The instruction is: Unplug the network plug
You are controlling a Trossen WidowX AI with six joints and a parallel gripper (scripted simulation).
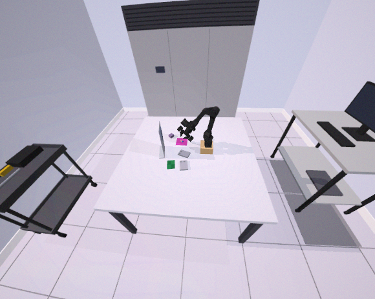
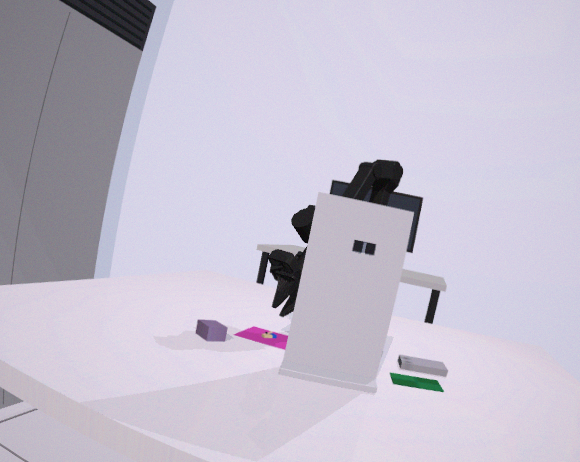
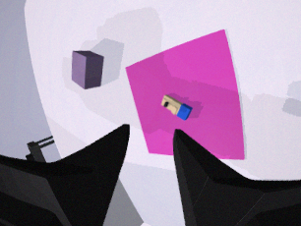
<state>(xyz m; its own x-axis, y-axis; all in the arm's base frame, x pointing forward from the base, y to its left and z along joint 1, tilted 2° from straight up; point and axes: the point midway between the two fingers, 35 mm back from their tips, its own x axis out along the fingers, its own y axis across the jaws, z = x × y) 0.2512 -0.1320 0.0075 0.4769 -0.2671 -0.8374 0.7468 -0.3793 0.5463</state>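
Plug (image 1: 182, 141) (image 2: 269, 335) (image 3: 176, 107): unplugged, lying inside magenta square (image 1: 179, 143) (image 2: 252, 333) (image 3: 211, 54). My claw (image 1: 185, 134) (image 2: 277, 311) (image 3: 151, 132): parted, empty, above table (image 1: 182, 194) (image 2: 132, 310) (image 3: 266, 64). Left: seemingly nothing but staying clear.

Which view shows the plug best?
The wrist view: the plug lies unobstructed on the magenta square, its beige body and blue end distinct. The exterior view shows it small and low-angled; the top view shows only a speck on the square.
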